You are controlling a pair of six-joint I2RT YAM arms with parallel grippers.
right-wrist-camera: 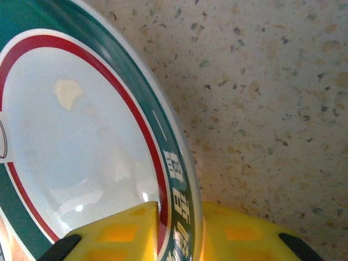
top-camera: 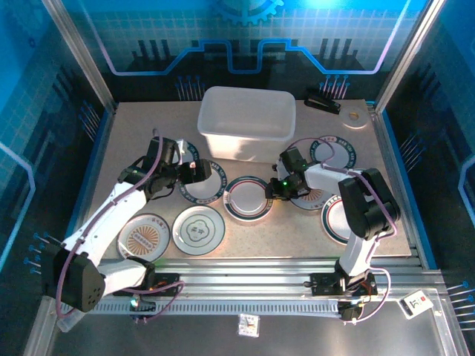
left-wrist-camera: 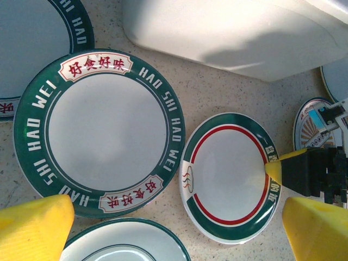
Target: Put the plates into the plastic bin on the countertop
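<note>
A white plate with a green rim and a red ring [top-camera: 249, 199] lies on the countertop [top-camera: 297, 237] in front of the plastic bin [top-camera: 204, 122]. My right gripper [top-camera: 274, 189] is closing on this plate's right rim. In the right wrist view the rim [right-wrist-camera: 179, 179] runs between the two yellow fingertips [right-wrist-camera: 125, 228], one on each side. My left gripper [top-camera: 194, 172] hangs open over a green-rimmed plate [left-wrist-camera: 103, 130], with nothing between its yellow fingers [left-wrist-camera: 38, 228]. The left wrist view also has the red-ring plate [left-wrist-camera: 228, 176] and the bin's wall [left-wrist-camera: 228, 32].
Several more plates lie around: a pale green flower one [top-camera: 198, 227], an orange-brown one [top-camera: 145, 237], and others at the right [top-camera: 332, 152] [top-camera: 338, 219]. A black object [top-camera: 323, 102] and a small tan ring disc [top-camera: 355, 116] sit at the back right.
</note>
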